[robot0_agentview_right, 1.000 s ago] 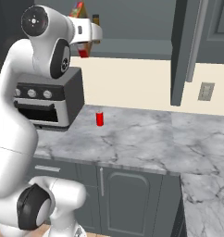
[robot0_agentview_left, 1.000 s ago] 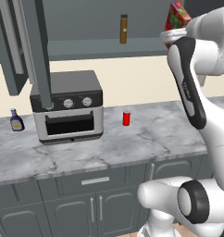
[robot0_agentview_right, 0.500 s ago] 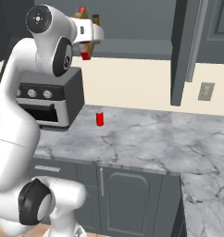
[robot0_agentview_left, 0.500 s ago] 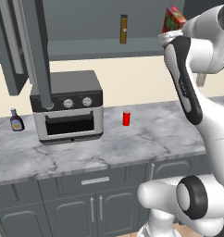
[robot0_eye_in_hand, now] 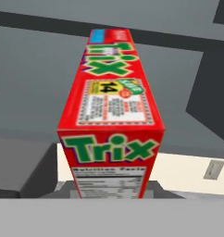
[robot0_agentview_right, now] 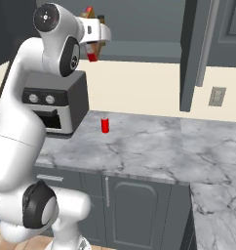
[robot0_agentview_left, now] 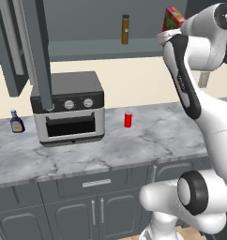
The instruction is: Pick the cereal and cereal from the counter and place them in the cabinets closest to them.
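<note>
The red and green cereal box (robot0_eye_in_hand: 111,120) fills the hand view end-on, seen very close. My gripper (robot0_agentview_right: 92,35) is shut on it, high above the counter (robot0_agentview_left: 148,140), level with the open wall cabinet. In the left base view the box (robot0_agentview_left: 173,17) peeks out behind my forearm, at the right end of the cabinet's grey shelf (robot0_agentview_left: 87,47). Parts of the box (robot0_agentview_right: 92,54) stick out above and below my hand in the right base view. The slim red and yellow-orange cereal box is out of view.
A brown bottle (robot0_agentview_left: 125,29) stands on the cabinet shelf left of the box. The open cabinet door (robot0_agentview_left: 40,51) hangs over a toaster oven (robot0_agentview_left: 68,110). A small red can (robot0_agentview_left: 128,119) and a dark sauce bottle (robot0_agentview_left: 16,123) stand on the counter. Another open door (robot0_agentview_right: 193,49) hangs to the right.
The arm has carried the cereal box slightly left, towards the cabinet opening. Nothing else has moved.
</note>
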